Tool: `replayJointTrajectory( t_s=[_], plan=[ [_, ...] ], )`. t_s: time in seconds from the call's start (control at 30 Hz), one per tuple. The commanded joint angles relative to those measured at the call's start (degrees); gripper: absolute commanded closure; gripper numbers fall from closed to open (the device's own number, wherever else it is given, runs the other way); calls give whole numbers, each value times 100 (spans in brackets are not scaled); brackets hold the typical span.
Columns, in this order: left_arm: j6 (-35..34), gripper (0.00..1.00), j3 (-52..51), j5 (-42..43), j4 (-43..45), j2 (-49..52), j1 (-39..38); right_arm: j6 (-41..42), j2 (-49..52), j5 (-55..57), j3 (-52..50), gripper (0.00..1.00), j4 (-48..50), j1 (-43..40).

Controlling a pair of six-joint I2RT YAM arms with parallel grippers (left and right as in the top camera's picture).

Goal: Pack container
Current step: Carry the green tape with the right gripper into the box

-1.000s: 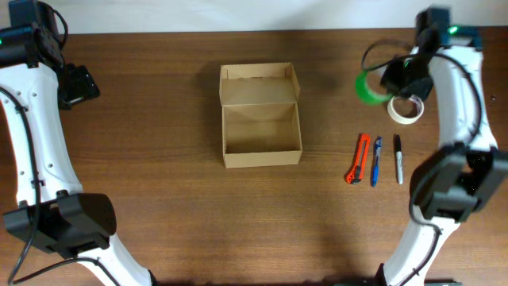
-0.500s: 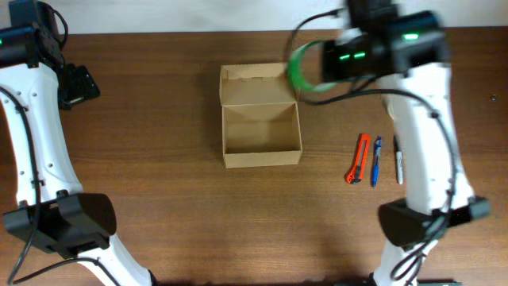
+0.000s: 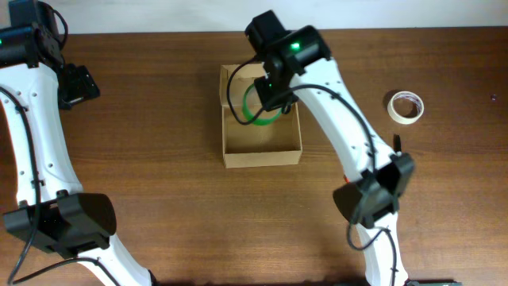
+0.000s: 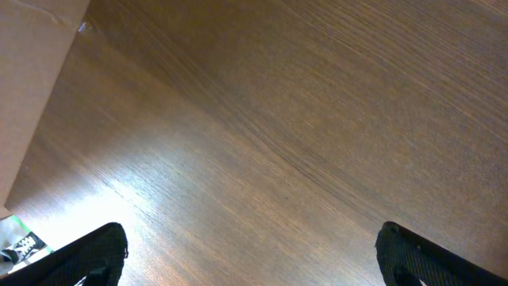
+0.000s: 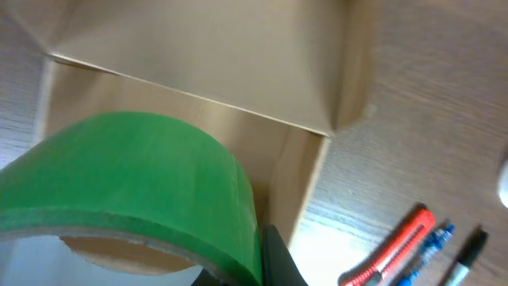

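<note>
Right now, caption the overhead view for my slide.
The right gripper holds a green tape roll over the open cardboard box; a white tape roll lies on the table.

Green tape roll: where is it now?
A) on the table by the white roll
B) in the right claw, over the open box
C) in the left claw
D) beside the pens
B: the right claw is shut on the green roll above the box.

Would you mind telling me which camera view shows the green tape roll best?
The right wrist view: the green tape roll fills the lower left, close and large, though cropped. The overhead view shows it small, over the open cardboard box, partly covered by the right arm. The left wrist view shows none of it.
</note>
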Motion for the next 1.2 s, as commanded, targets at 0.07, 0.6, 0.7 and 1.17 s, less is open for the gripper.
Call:
replayJointTrajectory(
  t_s=[0.07, 0.6, 0.7, 1.17],
  plan=[
    [4, 0, -37, 20, 13, 13, 35, -116, 452, -391, -22, 96, 20, 44],
    [4, 0, -37, 20, 13, 13, 35, -232, 874, -577, -26, 96, 122, 345],
    [4, 0, -37, 20, 13, 13, 35, -232, 973, -599, -57, 96, 129, 387],
    [4, 0, -37, 20, 13, 13, 35, -229, 1069, -748, -796, 96, 708, 389]
  ],
)
